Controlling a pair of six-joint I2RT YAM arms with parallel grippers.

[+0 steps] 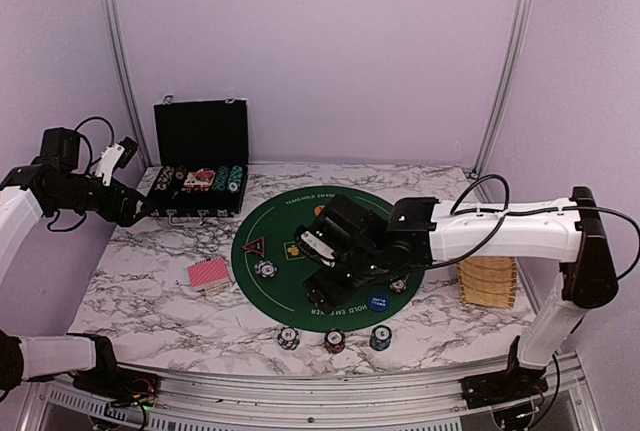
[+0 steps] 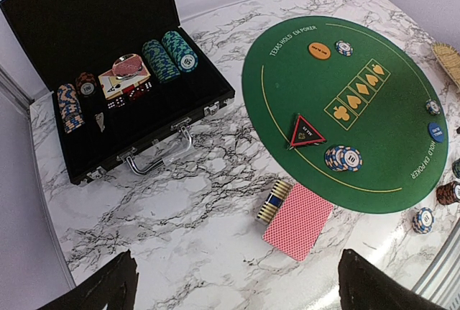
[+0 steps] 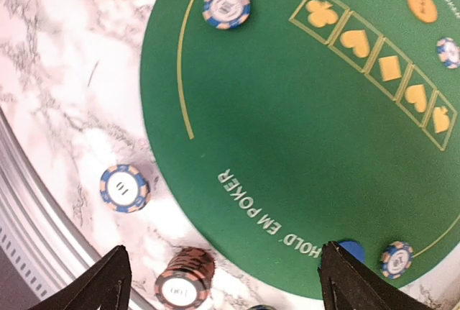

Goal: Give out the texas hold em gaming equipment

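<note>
My left gripper [image 2: 233, 297] is open and empty, high over bare marble left of the green mat [image 1: 300, 213]; in the top view it [image 1: 140, 208] hangs by the black case. A red-backed card deck [image 2: 298, 221] lies beside a small chip stack [image 2: 273, 201]. On the mat are the triangular marker [image 2: 305, 131], a chip stack [image 2: 343, 157], the orange button [image 2: 320, 50] and the blue button [image 3: 352, 250]. My right gripper [image 3: 226, 290] is open and empty above the mat's near edge, over a blue chip [image 3: 123, 188] and a dark red stack [image 3: 183, 281].
The open black chip case [image 1: 200, 166] stands at the back left with several chip rows and dice inside. A wicker basket [image 1: 487, 281] sits at the right, under the right arm. Three chip piles [image 1: 334, 340] line the front edge by the metal rail.
</note>
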